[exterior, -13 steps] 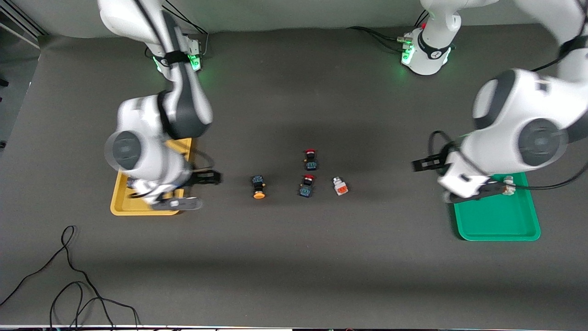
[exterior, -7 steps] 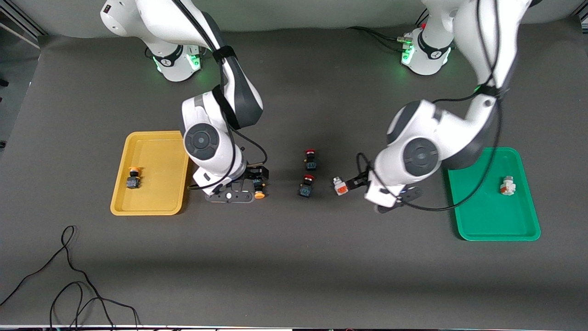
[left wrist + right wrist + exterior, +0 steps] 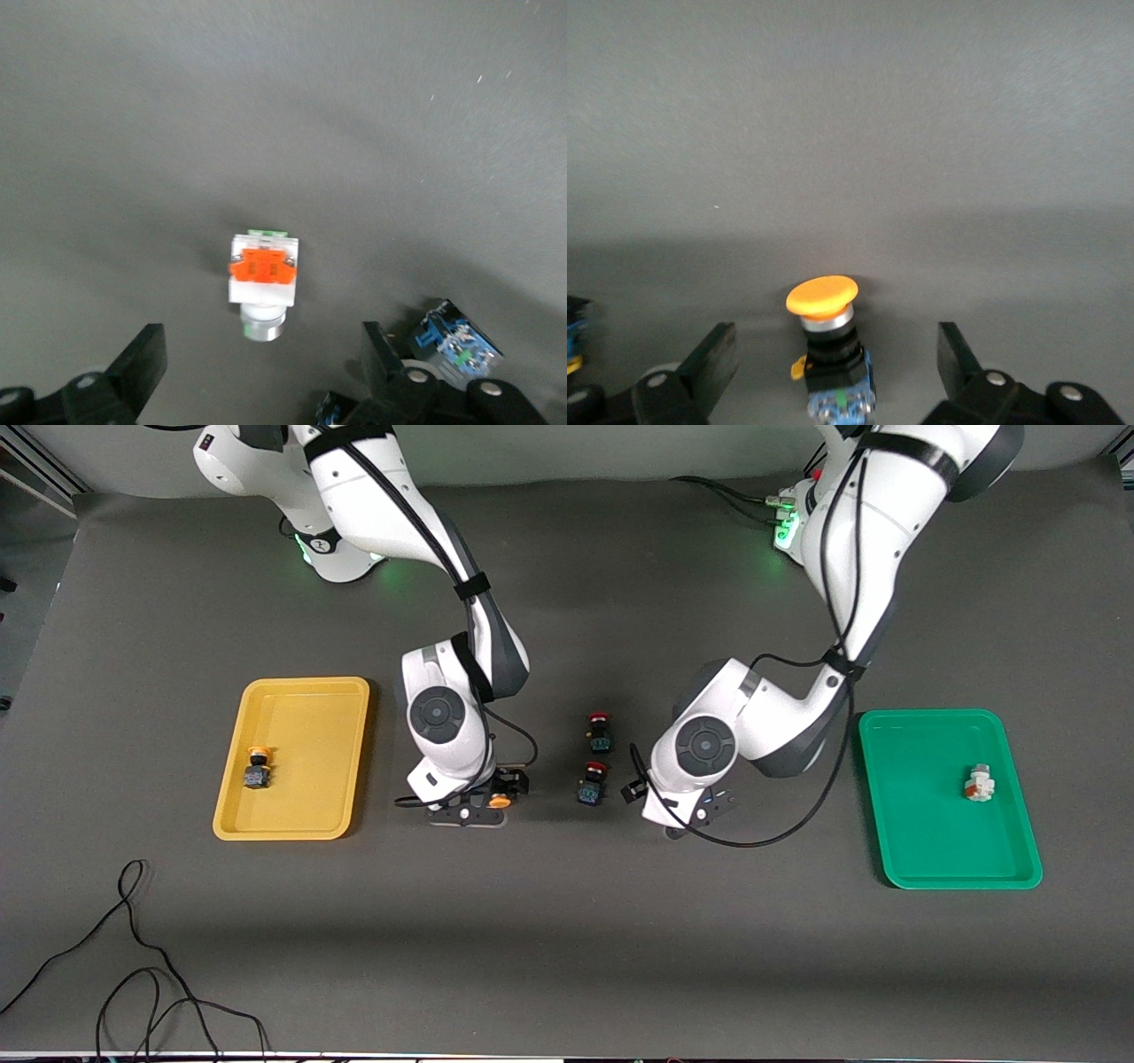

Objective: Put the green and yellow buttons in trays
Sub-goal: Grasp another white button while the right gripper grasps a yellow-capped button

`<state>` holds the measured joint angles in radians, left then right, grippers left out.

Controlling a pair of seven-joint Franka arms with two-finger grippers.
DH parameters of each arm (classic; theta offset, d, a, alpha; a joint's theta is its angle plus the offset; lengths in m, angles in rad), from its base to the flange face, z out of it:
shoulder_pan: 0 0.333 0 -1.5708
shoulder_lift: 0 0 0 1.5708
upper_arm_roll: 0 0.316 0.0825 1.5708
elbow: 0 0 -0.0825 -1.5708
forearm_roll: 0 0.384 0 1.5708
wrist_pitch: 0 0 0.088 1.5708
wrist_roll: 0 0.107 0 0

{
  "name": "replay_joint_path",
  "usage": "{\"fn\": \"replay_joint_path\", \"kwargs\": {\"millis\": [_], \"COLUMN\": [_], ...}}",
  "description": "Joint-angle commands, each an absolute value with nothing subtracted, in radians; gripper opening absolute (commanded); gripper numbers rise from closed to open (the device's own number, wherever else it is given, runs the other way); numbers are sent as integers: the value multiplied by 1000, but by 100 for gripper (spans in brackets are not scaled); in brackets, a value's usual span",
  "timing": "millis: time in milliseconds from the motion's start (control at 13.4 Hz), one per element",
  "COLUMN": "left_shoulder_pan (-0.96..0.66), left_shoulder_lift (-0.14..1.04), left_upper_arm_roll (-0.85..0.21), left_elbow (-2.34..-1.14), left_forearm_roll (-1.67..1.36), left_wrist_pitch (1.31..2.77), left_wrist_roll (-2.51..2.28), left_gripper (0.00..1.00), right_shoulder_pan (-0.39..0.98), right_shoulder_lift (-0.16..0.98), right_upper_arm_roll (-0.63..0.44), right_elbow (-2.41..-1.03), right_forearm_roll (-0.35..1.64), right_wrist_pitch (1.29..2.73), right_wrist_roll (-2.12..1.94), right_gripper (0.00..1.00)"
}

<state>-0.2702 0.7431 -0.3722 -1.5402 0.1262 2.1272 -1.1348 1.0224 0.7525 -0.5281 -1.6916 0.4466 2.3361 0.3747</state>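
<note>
A dark-bodied button with a yellow cap [image 3: 822,297] lies on the table between the open fingers of my right gripper [image 3: 833,354]; in the front view its cap [image 3: 500,802] shows beside that gripper [image 3: 483,804]. My left gripper [image 3: 263,354] hangs open just over a white button with an orange patch [image 3: 262,273], which the left arm hides in the front view, where the gripper [image 3: 675,808] is low over the table. The yellow tray [image 3: 310,726] holds one yellow-capped button [image 3: 257,771]. The green tray [image 3: 939,841] holds one white button [image 3: 978,783].
Two dark switches with red caps [image 3: 600,731] [image 3: 592,782] lie between the two grippers; one of them [image 3: 456,341] is close by a left finger. Black cables [image 3: 133,957] trail near the table's front edge at the right arm's end.
Both arms have swung from over their trays in to the table's middle. Each left a button lying in its tray and now has open fingers round or over another button.
</note>
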Motion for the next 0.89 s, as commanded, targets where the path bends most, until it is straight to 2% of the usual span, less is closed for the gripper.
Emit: {"fn": "replay_joint_path", "kwargs": {"millis": [0,75,149,298,373,447,522,596,820], "left_shoulder_pan": [-291,-293,-293,-293,-293,-293,-291,-291,-290], "left_shoulder_lift": [782,791,799,807,807,807,805,805,795], "left_upper_arm_roll": [-351,-345,-344,-336,-331,-331,-333,-333,-334], "left_elbow": [-1555,-1566,-1580,-1606,-1611,-1611,-1609,-1609,-1603], "left_forearm_roll": [147,165,188,199,199,199,199,199,198], "left_wrist_pitch": [2184,2198,2213,2253,2258,2260,2258,2258,2258], "left_wrist_roll": [-1164,-1164,-1166,-1166,-1166,-1166,-1166,-1166,-1166], "left_gripper": [98,98,98,98,95,74,26,0,0], "right_shoulder_pan": [1023,1025,1023,1023,1023,1023,1023,1020,1011], "right_shoulder_lift": [776,785,788,788,788,787,781,770,675], "right_upper_arm_roll": [-508,-503,-496,-494,-494,-494,-495,-497,-518], "right_elbow": [-1701,-1707,-1715,-1721,-1721,-1721,-1720,-1718,-1692], "right_forearm_roll": [440,442,445,481,482,482,483,482,456], "right_wrist_pitch": [2400,2414,2436,2445,2445,2444,2439,2433,2294], "right_wrist_roll": [399,399,399,399,399,397,391,382,377], "right_gripper": [100,99,92,46,31,22,19,19,19]}}
